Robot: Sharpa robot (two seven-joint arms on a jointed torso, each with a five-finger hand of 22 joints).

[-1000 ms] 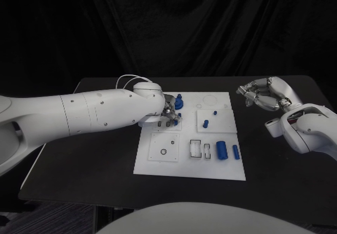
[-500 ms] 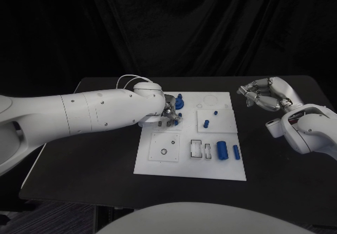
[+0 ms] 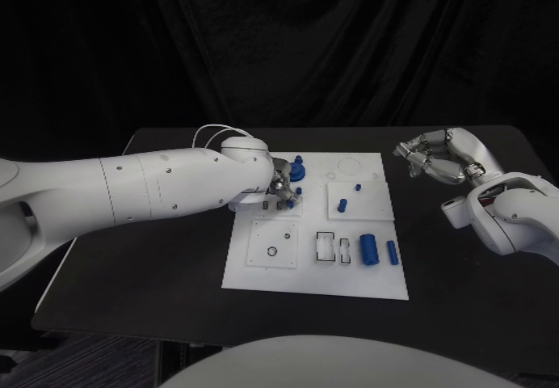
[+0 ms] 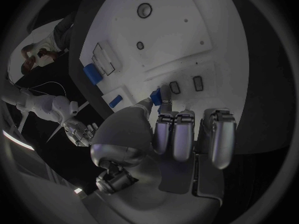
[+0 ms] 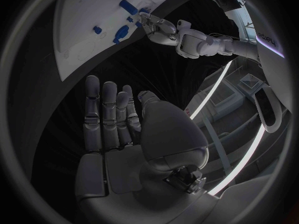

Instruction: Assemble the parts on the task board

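Head view: next to nothing has moved over the last second. The left hand (image 3: 277,187) still sits low over the upper-left block of the task board (image 3: 314,283), fingertips beside a small blue part (image 3: 297,192) near the two little slots, with a taller blue part (image 3: 297,168) just behind. The right hand (image 3: 437,158) still hovers off the board's right edge above the desk (image 3: 152,275), fingers loosely curled around nothing. Two blue cylinders (image 3: 368,249) lie untouched lower right.

Left wrist view: the left hand (image 4: 181,134) pinches a small blue part (image 4: 156,94) between thumb and a fingertip, right next to the slots (image 4: 187,85).

Right wrist view: the right hand (image 5: 118,124) is empty, fingers together and fairly straight.

The stillness suggests a careful seating of the piece, insertion not yet finished
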